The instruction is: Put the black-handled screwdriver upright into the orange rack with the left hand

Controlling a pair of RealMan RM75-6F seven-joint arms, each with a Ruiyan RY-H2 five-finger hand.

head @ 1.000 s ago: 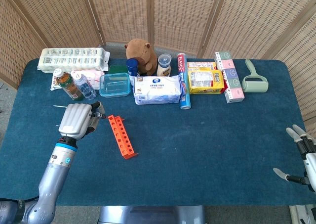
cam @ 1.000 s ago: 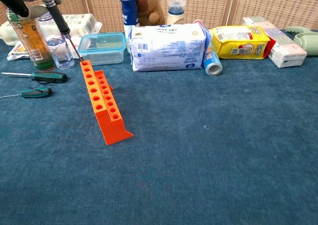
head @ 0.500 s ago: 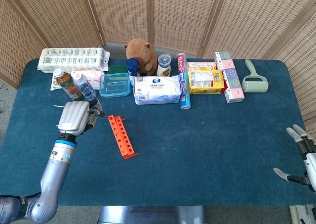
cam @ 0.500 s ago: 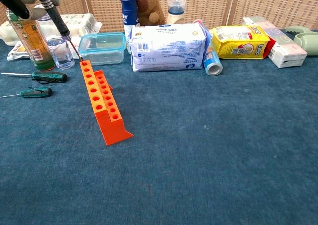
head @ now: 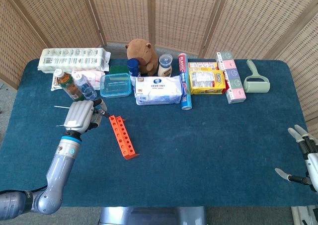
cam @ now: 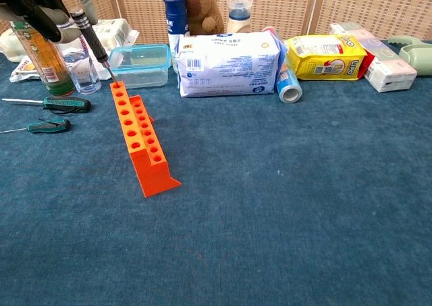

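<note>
Over the last second the left hand (head: 80,116) has slid toward the orange rack (cam: 137,136), and the black-handled screwdriver (cam: 92,38) it pinches has come down: in the chest view the shaft tip now sits at the hole on the rack's far end, at the 12 o'clock end, where earlier it hovered just above. The tool leans toward 11 o'clock, not yet upright, so insertion looks begun but unfinished; straightening it should come next. The right hand (head: 303,158) rests spread and empty at the desk (head: 208,150) edge, around 4 o'clock.
</note>
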